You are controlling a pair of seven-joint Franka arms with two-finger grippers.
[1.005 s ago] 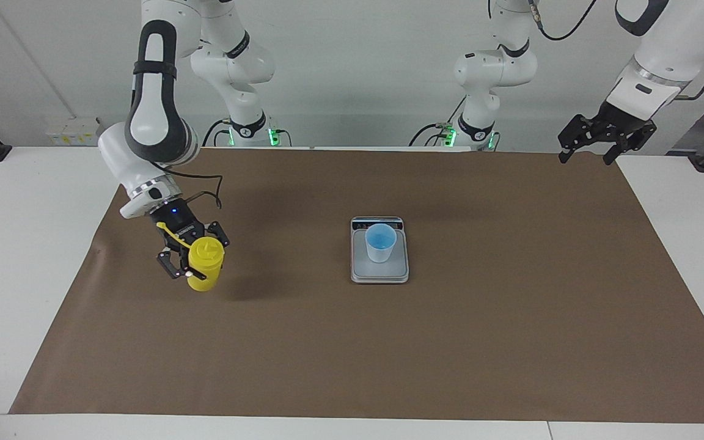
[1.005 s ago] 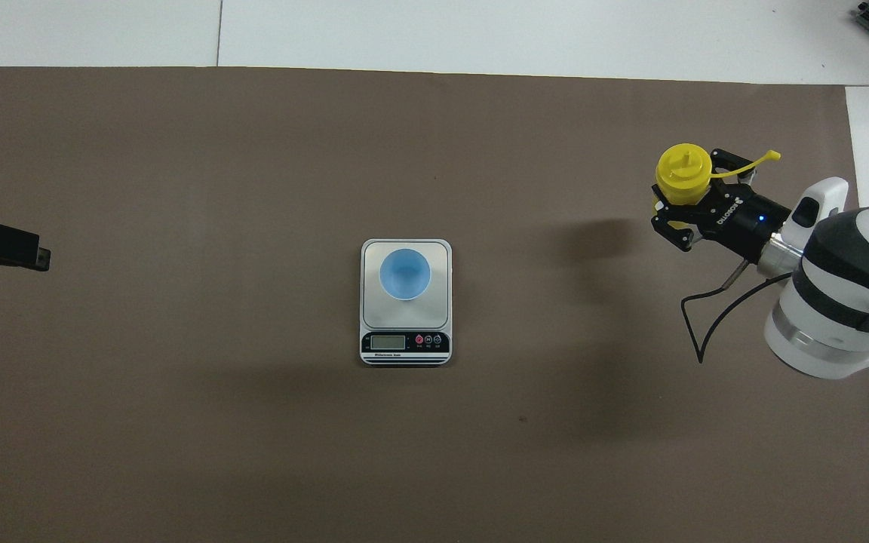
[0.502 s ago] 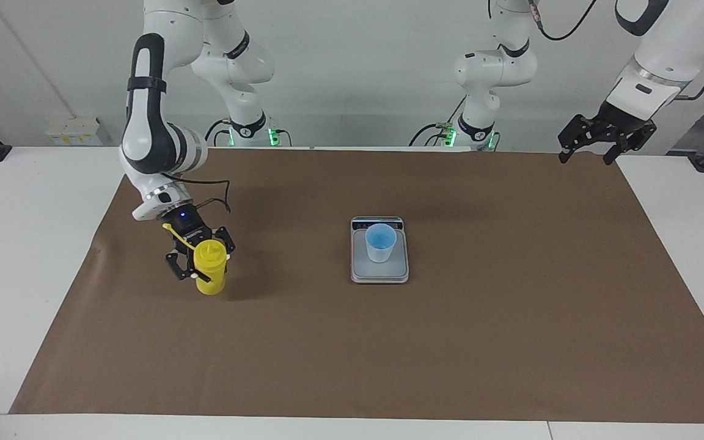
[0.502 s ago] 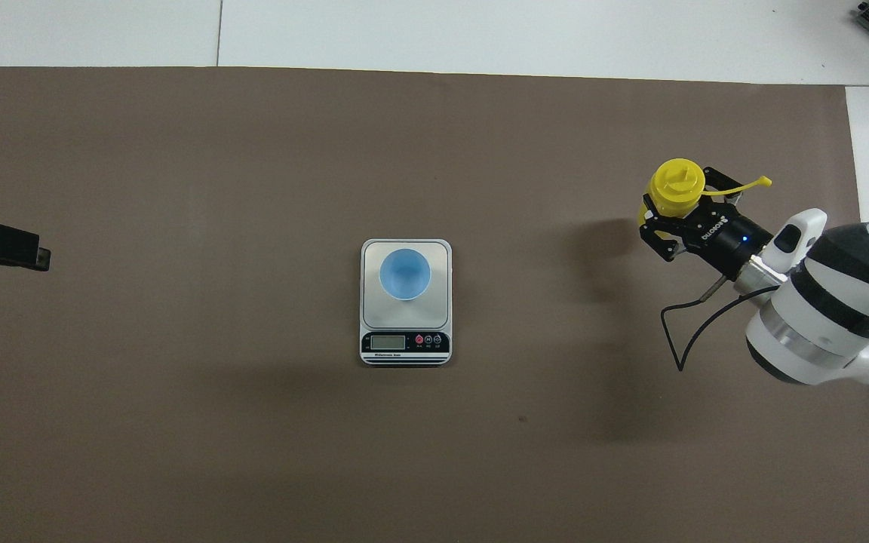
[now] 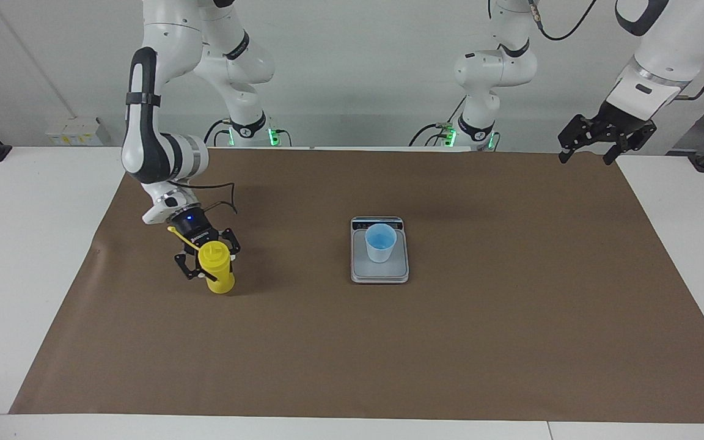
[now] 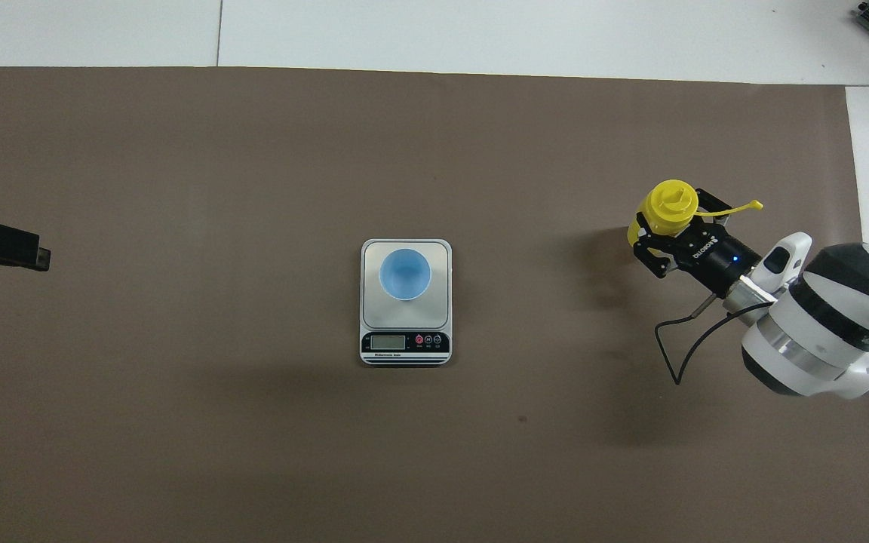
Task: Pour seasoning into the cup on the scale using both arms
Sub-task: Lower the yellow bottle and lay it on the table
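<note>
Gripping the seasoning point(image 5: 218, 267), your right gripper point(image 5: 208, 264) is clamped tight. Tilt early and it spills short of the cup point(image 5: 380, 242). Your left gripper point(image 5: 593, 148) waits, jaws wide, empty.

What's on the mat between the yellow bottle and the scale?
Nothing. Between the seasoning bottle, held by the right gripper, and the scale with the cup on it, only bare brown mat shows. Both views agree.

Right arm bent steeply down at the facing view's left, right gripper point(image 5: 208, 266) clamped tight (outer links splayed). Left arm waiting at that view's upper right, left gripper point(image 5: 591, 155) raised, pointing down, fingers spread wide.
</note>
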